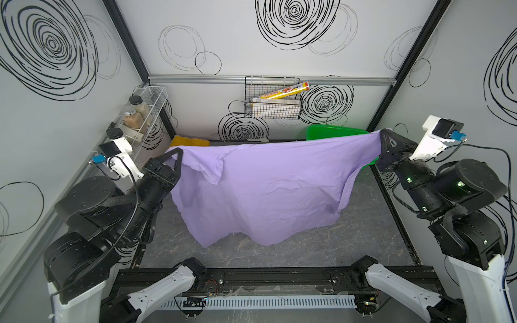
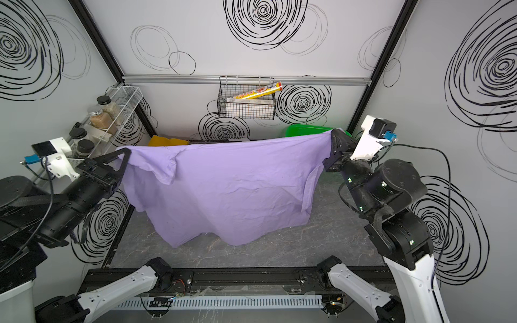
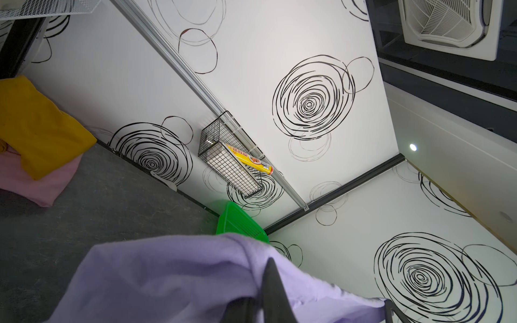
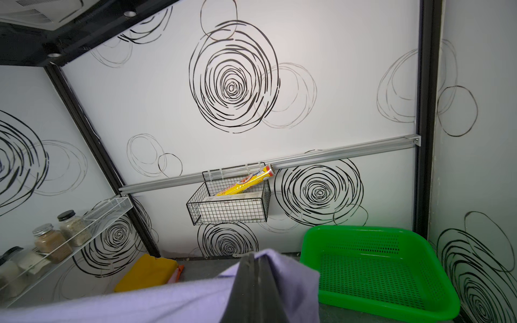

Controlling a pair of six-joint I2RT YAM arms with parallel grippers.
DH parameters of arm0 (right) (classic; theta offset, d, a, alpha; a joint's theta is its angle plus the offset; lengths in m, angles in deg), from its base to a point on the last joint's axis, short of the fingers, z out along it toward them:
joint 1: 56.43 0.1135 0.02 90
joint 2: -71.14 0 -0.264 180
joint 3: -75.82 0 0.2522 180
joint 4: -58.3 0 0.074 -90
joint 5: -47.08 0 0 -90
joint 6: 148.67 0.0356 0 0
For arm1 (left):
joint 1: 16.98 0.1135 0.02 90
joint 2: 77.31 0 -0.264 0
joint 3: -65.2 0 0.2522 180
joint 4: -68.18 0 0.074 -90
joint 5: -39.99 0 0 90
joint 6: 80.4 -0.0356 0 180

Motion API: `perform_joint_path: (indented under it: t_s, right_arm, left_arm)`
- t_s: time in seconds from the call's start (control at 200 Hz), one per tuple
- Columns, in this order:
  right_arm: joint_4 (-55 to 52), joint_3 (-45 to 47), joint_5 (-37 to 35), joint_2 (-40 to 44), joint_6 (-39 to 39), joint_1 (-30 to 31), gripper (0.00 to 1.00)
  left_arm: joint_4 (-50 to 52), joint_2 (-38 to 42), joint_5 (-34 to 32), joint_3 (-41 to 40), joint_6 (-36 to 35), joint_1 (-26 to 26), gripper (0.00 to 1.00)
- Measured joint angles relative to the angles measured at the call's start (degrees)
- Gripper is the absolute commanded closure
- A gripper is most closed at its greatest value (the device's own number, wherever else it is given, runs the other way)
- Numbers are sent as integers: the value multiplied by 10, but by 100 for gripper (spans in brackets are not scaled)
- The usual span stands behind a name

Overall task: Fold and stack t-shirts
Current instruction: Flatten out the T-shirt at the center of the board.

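Lavender shirt point(image 1: 260, 190) hangs spread wide between my two arms, above the grey table point(image 1: 349, 246). My left gripper point(image 1: 179, 153) is closed tight on one upper corner and my right gripper point(image 1: 383, 134) on the other, and the top edge runs almost straight between them. Its lower edge comes close to the table; I cannot tell if it touches. Behind, the yellow shirt point(image 3: 36, 125) lies folded on the pink shirt point(image 3: 42, 187) in the far left corner, and the green basket point(image 4: 377, 268) stands in the far right corner.
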Motion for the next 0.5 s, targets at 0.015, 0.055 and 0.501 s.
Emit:
perform_joint_path:
  t_s: [0.015,0.055,0.501]
  right_arm:
    - [0,0,2,2,0,0,100]
    - [-2,-2,11,9,0,0,100]
    - [-114,-76,73,30,0,-1,100]
  left_arm:
    - [-2,3,2,-2,0,0,100]
    - [-9,10,9,-10,0,0,100]
    - [-55,13,140,37,15,56,100]
